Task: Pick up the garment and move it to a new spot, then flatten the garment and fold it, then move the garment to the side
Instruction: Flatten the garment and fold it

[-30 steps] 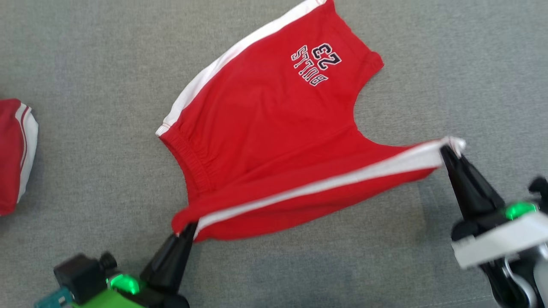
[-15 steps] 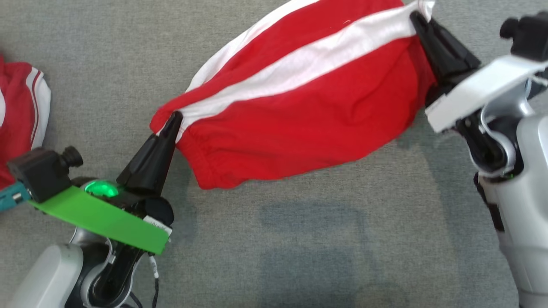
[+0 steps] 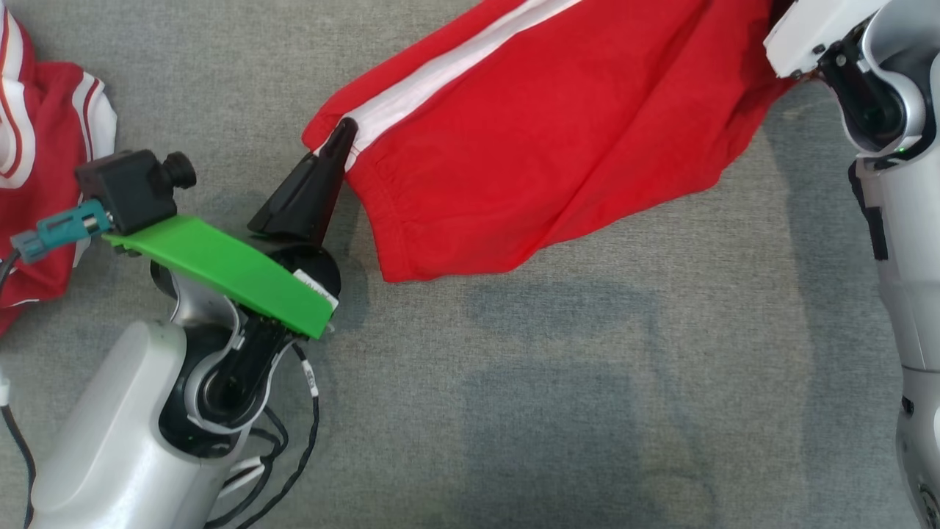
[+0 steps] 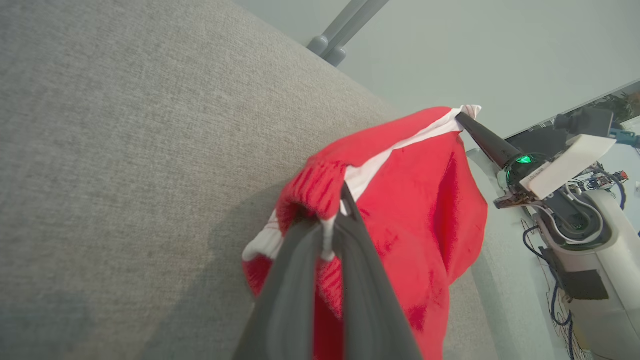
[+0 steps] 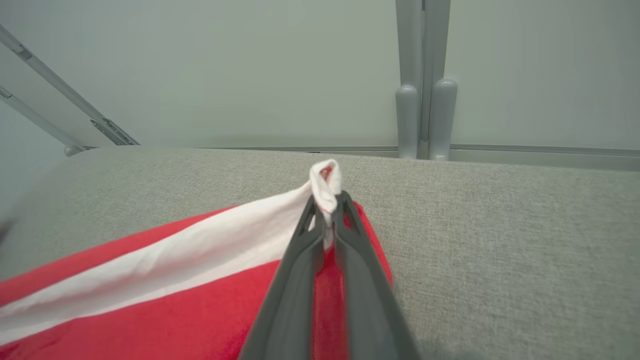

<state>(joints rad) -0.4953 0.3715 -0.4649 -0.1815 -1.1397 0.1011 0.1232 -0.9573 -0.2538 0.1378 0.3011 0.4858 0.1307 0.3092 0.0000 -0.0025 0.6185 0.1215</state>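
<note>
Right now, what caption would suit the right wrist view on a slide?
Right tool pinching the white-striped corner of the red shorts over a grey fabric surface.

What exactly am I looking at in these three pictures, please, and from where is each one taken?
A two-armed robot is handling clothes. The wide picture looks down from a camera on its head; the other two look along each arm's own gripper from the wrist. The left gripper and the right gripper are each shut on a white-striped corner of the red shorts, holding them up between the arms over the grey fabric surface. Another red-and-white garment lies at the left edge.
</note>
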